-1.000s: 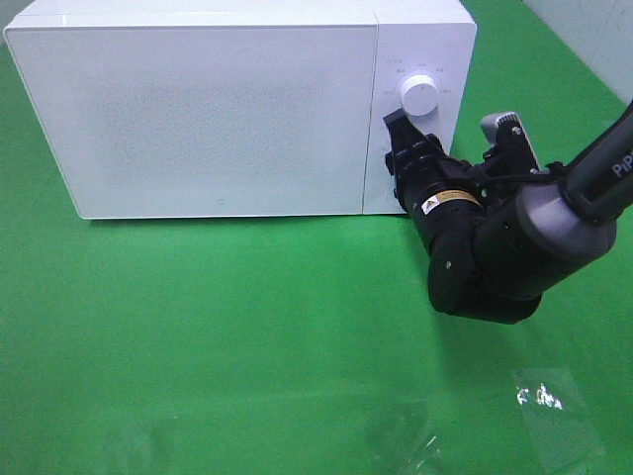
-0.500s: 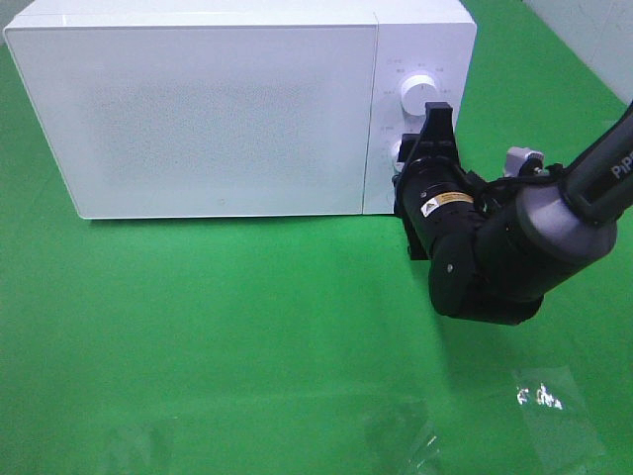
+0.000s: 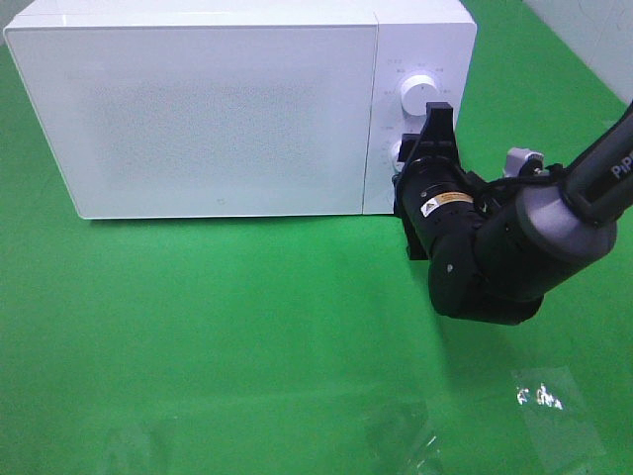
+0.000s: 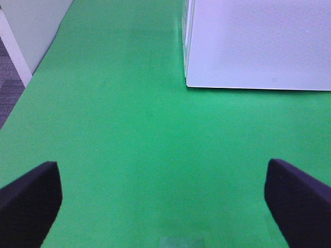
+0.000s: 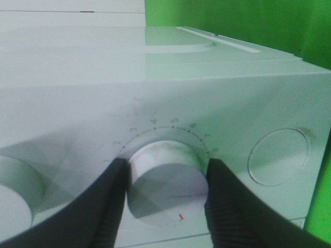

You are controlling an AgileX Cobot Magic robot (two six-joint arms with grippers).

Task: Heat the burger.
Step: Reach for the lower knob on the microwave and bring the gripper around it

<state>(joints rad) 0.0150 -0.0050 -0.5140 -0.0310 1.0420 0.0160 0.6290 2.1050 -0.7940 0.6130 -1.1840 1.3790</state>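
The green table (image 3: 247, 327) fills almost all of the high view, and on its far part stands a white microwave (image 3: 237, 109) with its door (image 3: 198, 119) shut. The door is not see-through, so the burger does not show in any view and I cannot tell where it is. The black right arm (image 3: 514, 247) reaches from the right side to the narrow control panel (image 3: 425, 49) of the microwave. The right gripper (image 3: 420, 148) is turned so that one finger stands above and the other below the lower knob (image 5: 166, 178). In the right wrist view both dark fingers (image 5: 106, 206) press against the sides of this white knob, pinching it between them. A ring of small numbers goes around the knob and a little red mark (image 5: 179, 216) sits on its face. The upper knob (image 3: 418, 96) is free, just beside the gripper. A round flat button (image 5: 278, 156) lies on the other side of the pinched knob. The left gripper (image 4: 165, 206) shows only in its own wrist view; its two dark fingers (image 4: 28, 201) are spread wide with only green table between them, and the near left corner of the microwave lies ahead of it. A thin clear plastic sheet (image 3: 554, 406) lies on the near right part of the table.
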